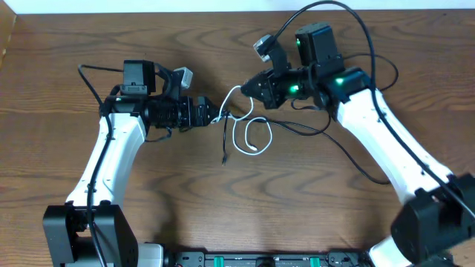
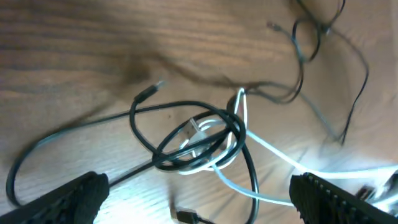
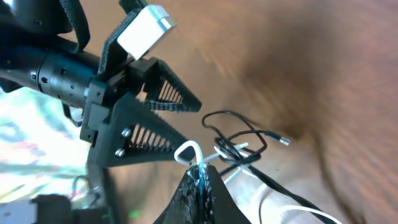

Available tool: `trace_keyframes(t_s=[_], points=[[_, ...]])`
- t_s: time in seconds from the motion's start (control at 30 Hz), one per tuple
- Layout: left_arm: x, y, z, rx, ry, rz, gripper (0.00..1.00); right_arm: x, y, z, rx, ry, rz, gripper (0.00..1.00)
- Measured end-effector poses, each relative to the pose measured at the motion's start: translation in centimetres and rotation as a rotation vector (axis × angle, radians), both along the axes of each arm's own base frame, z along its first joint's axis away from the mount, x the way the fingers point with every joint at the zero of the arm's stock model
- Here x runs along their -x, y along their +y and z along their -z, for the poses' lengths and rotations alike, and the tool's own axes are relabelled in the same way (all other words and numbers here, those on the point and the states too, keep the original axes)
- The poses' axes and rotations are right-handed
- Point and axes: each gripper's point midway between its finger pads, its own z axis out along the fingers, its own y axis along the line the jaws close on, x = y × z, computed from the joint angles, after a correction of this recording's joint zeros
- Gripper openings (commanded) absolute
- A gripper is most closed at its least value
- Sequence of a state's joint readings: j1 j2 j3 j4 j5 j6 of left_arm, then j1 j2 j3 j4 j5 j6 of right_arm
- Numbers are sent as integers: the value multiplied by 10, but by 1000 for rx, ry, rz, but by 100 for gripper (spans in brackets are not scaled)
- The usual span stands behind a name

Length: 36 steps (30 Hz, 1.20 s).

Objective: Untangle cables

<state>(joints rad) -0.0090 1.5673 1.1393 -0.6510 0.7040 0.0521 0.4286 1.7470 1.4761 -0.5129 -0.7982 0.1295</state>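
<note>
Wooden table [image 1: 223, 215] is carrying the whole setup. Left arm [image 1: 111, 156] and right arm [image 1: 386, 141] are reaching in from opposite sides, and the two tool tips are nearly meeting over the middle of the table. Left gripper [image 2: 208, 193] is standing released, with its jaws spread wide and nothing between them. In the left wrist view one finger is sitting at each lower corner of the frame, well apart. Right gripper [image 3: 200, 183] is clenched, grasping the white cable [image 3: 188, 148]. A small loop of that cable is poking out just beyond its closed tips, facing the open jaws of the left gripper. The tangle [image 2: 199, 146] is hanging in the air ahead of the open left jaws, roughly centred between the two fingers and not touching either one. In the right wrist view it is sitting just beyond and slightly right of the shut tips. Inside the tangle, the black cables [image 2: 168, 163] are looping round the white cable in several turns. One black strand is trailing off to the left of the left jaws. The white cable is running out to their right side, towards the right gripper. A loose plug end [image 3: 281, 140] is hanging below the tangle, clear of both sets of jaws.
</note>
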Motion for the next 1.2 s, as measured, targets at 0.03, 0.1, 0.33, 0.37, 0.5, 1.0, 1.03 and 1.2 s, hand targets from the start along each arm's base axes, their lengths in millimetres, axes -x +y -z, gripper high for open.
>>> trace_keyframes(t_s=[0.03, 0.1, 0.33, 0.37, 0.5, 1.0, 1.03, 1.2], points=[[3, 0, 1, -12, -8, 30, 98, 0, 1, 4, -12, 19, -13, 1], [9, 0, 4, -36, -31, 93, 98, 2, 3, 9, -39, 55, -41, 1], [13, 0, 7, -103, -156, 267, 98, 2, -6, 1, -123, 103, -82, 1], [14, 0, 8, -107, -164, 280, 98, 1, -9, 0, -131, 106, -83, 1], [19, 0, 17, -116, -166, 311, 98, -3, -18, -3, -148, 115, -70, 1], [11, -11, 32, -48, -237, 351, 98, -1, -22, -9, -189, 131, -95, 1], [10, -12, 35, -42, -234, 352, 98, -1, -22, -10, -190, 131, -96, 1], [7, -16, 49, -6, -208, 359, 87, -1, -22, -10, -191, 131, -96, 1]])
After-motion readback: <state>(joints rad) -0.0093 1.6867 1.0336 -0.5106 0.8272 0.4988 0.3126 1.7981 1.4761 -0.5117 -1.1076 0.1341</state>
